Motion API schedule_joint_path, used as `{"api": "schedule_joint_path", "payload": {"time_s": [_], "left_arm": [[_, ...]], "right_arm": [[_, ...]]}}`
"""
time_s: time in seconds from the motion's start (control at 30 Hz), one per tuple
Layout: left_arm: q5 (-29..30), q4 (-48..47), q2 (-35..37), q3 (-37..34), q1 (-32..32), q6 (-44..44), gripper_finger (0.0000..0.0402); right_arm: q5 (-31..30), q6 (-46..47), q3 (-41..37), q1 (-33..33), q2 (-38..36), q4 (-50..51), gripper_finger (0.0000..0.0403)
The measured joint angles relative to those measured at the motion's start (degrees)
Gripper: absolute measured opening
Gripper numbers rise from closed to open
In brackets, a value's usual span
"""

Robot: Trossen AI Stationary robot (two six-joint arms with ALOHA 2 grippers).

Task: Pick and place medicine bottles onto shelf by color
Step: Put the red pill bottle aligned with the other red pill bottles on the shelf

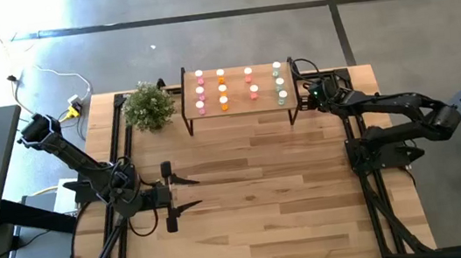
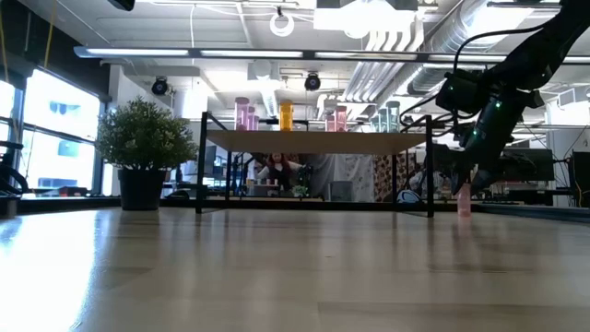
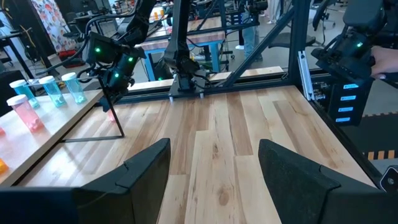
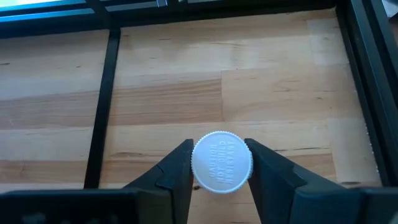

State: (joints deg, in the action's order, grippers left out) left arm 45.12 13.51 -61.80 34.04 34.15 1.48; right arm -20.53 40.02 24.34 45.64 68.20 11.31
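1. The right gripper [image 4: 221, 168] is at the far right of the table [image 1: 256, 196], just right of the shelf [image 1: 240, 114], pointing down at the tabletop.
2. In the right wrist view its two dark fingers [image 4: 177, 171] press against both sides of a white ribbed bottle cap [image 4: 222, 162], so they are grasping that bottle.
3. The low view shows the same bottle [image 2: 464, 201] as a small pink one standing upright on the table, just beyond the shelf's right legs, with the right gripper [image 2: 466, 180] over it.
4. The shelf is a small light-wood board on thin black legs at the far middle of the table.
5. On top of it stand the other bottles in columns: pink ones [image 1: 200, 90] on the left, orange ones [image 1: 222, 89] next, red-pink ones [image 1: 250, 82] after that, and pale green ones [image 1: 279, 83] on the right.
6. A potted plant [image 1: 148, 106] stands just left of the shelf, at the far left of the table.
7. The left gripper [image 1: 187, 193] waits over the near left part of the table, well apart from the shelf.
8. Its fingers [image 3: 149, 168] are spread apart and hold nothing; bare wood shows between them in the left wrist view.
9. In the left wrist view the right arm [image 3: 112, 59] appears farther off beside the shelf's leg, with pale green and pink bottles on the board nearby.
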Motion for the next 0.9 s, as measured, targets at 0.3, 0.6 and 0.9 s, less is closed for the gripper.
{"api": "schedule_joint_path", "payload": {"time_s": [0.3,0.6,0.9], "left_arm": [[0.0,0.0,0.0,0.0,0.0,0.4,0.0234],[0.0,0.1,0.0,0.0,0.0,0.5,0.0234],[0.0,0.1,0.0,0.0,0.0,0.4,0.0234]], "right_arm": [[0.0,-0.6,0.0,0.0,0.0,0.0,0.0128],[0.1,-0.6,0.0,0.0,-0.5,0.2,0.0128],[0.1,-0.6,0.0,0.0,-6.3,3.8,0.0128]]}}
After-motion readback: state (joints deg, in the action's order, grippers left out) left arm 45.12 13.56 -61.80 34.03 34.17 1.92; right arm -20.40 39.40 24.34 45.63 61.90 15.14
